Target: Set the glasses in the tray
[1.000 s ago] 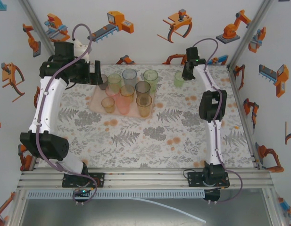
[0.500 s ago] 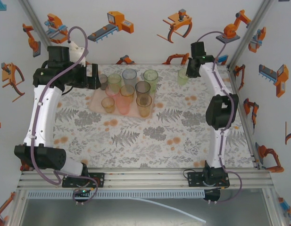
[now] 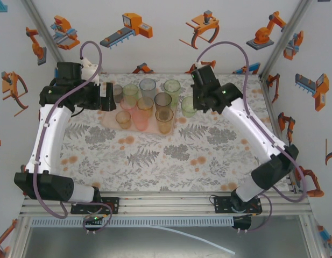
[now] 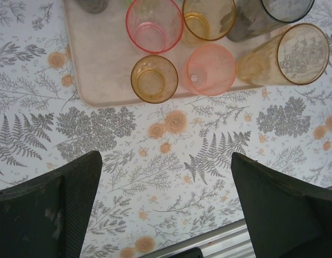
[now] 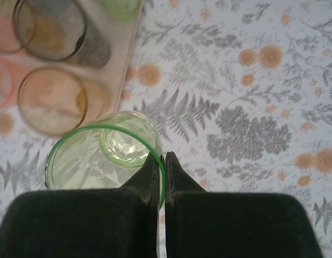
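The floral-print tabletop (image 3: 155, 161) carries the pale pink tray (image 3: 107, 121) at its far centre-left. The left gripper (image 4: 166, 158) hangs above the tabletop beside the tray's left edge, jaws spread wide with nothing between them. The right gripper (image 5: 161, 166) pinches the rim of a green tumbler (image 5: 101, 156), one finger inside and one outside, just beside the tray's right edge. The other tumblers (image 3: 162, 101), amber, pink, smoky grey and green, are grouped inside the tray.
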{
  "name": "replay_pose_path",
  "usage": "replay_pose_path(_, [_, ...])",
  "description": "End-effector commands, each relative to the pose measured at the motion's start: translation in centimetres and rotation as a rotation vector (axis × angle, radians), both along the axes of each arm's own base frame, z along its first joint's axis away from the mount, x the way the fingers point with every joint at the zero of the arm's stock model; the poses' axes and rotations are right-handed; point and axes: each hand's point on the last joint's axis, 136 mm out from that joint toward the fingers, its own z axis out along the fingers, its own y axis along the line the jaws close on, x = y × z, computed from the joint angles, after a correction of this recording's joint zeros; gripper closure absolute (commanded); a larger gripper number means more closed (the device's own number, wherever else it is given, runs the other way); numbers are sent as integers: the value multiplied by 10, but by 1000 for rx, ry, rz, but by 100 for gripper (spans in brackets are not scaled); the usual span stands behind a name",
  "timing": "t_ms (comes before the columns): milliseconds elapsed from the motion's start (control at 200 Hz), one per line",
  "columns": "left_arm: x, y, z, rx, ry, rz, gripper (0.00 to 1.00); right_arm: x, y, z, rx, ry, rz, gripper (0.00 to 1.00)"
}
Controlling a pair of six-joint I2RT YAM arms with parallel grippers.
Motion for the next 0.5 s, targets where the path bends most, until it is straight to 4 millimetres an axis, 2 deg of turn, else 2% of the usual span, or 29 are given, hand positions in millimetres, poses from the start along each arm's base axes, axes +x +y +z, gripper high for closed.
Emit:
replay_pose_path(0, [-11, 1, 8, -36, -24, 13, 3, -39, 3, -6, -6, 26, -41, 100])
replay_pose_path(80, [-15, 4, 11, -65, -27, 23, 3, -61, 30, -17, 17, 40, -6, 100])
replay_pose_path(180, [-18, 7, 10, -91, -28, 32, 3, -80, 64, -36, 8, 46, 35, 100])
replay_pose_path(376, [-17, 23, 0, -79, -21, 90, 3, -89, 133, -82, 109, 96, 119, 100])
replay_pose_path(496, [-20, 31, 0, -48, -48, 104, 3, -87, 156, -112, 81, 137, 148, 100])
